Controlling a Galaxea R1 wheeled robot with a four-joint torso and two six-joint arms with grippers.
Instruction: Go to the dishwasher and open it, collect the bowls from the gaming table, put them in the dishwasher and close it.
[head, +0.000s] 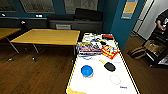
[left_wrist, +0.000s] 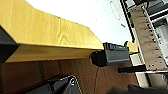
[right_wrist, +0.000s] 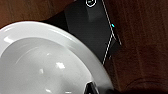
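The blue bowl (head: 87, 70) sits on the white top of the game desk (head: 100, 86). It is near the front end of the desk, close to the robot, with bare white top all around it. I think it sits there because it has not been picked up yet. Just beside it, but not touching, lies a black paddle (head: 109, 66). Farther back on the desk there is a pile of bright game boxes (head: 87, 47), well apart from the bowl.

A white bowl (right_wrist: 37, 62) shows big and close in the right wrist view. Under it there is only the brown floor (right_wrist: 140, 37) and a dark part of the robot, with no desk to hold it up. A dark bit of the right tool (right_wrist: 92, 88) sits at the bowl's rim. So I think the right tool is closed on that rim and carries the bowl. The bowl is open side up, which keeps it steady for the trip.

The right arm seems to hang low, out over the floor, with its camera looking down into the bowl.

The left arm is low too, by the desk's yellow end. Its camera looks along the yellow edge, with the white top past it and the floor below. I cannot tell if the left tool is open or closed, or if it has anything in it.

A wooden desk (head: 50, 36) stands off to the left. A person (head: 162, 20) stands far off on the right side.
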